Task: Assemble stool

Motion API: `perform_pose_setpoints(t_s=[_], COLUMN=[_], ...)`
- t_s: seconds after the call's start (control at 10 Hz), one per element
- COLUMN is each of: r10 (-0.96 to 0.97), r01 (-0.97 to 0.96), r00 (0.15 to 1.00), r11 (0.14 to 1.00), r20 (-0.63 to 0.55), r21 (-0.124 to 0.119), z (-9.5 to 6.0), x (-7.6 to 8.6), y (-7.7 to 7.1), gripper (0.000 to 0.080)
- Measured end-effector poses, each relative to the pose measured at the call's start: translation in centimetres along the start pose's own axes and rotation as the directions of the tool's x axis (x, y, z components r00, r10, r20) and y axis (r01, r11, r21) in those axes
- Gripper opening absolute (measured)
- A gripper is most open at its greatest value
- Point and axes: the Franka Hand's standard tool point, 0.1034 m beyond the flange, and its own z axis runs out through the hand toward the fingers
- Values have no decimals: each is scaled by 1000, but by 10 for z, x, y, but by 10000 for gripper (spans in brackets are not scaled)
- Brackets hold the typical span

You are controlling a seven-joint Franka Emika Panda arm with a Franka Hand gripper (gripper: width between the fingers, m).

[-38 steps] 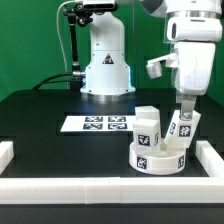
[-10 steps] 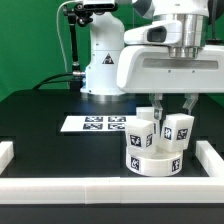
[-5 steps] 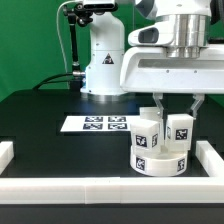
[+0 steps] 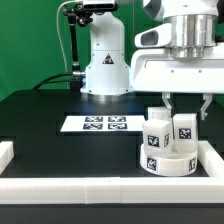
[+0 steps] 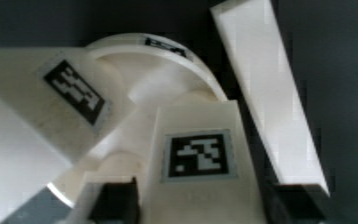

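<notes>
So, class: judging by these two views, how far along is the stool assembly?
Done: three legs stand upright on the round seat. In hand: the gripper is at the leg on the exterior view's right; whether its fingers are clamped is unclear. Left: no further loose legs are visible, so the remaining steps can't be judged.

White round seat (image 4: 167, 160) flat at exterior view's right, near; three legs (image 4: 156, 133) (image 4: 185, 130) upright on it.

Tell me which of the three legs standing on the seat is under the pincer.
The leg on the exterior view's right: it stands directly below the pincer, between its fingers. The other two legs, toward the exterior view's left on the seat, stand outside them.
</notes>
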Motion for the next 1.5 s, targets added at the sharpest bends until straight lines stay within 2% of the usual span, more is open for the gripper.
perform_pose_setpoints(t_s=[0.3,0.7,0.9,1.1,1.3,1.5], r10=[273,552,710,778,879,926], r01=[-273,-553,-713,-783,-887,-935], r00=[962,833,700,621,459,351], r11=[962,833,701,622,462,355], r20=[22,43,74,100,128,140], r21=[18,26,25,23,9,-3], z=[0,0,0,0,0,0], x=[-7,-11,-11,-10,-8,-8], y=[-8,-14,-13,-12,-10,-9], gripper=[338,338,338,338,338,338])
